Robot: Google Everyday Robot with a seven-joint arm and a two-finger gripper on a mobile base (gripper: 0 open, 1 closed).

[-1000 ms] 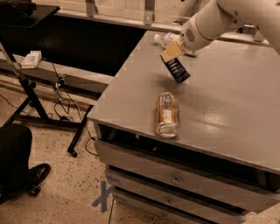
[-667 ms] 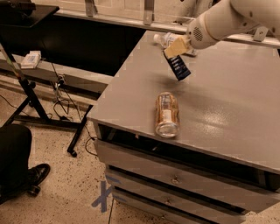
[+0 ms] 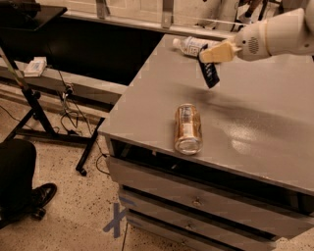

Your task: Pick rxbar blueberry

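- Since a second ago the gripper has carried the rxbar blueberry a little toward 3 o'clock, further in from the table's left edge, while the can and the bottle lie where they were
- Its tan fingers are clamped on the bar's top end, and the dark navy wrapper hangs tilted below them, apparently off the tabletop, at about 1 o'clock from the brownish metallic can
- Slipping is my first worry: the hold is on one end of a thin, slick wrapper, so a quick swing of the arm could shake it loose and drop it back onto the table
- Bumping is the second: the clear plastic bottle lies on its side at 9 o'clock from the gripper, just beside it, and a drift that way would likely nudge it and set it rolling
- Falling on the can is the third: it lies on its side near the front edge, so a dropped bar or a jolt might roll it off
- Underneath is a grey table, smooth with a dull sheen, with grey drawers below its front
- Off at 9 to 10 o'clock stands a black desk with a white device on a lower shelf and cables hanging
- Down at 7 to 8 o'clock the speckled floor carries a blue tape cross, and a dark shoe shows at the left
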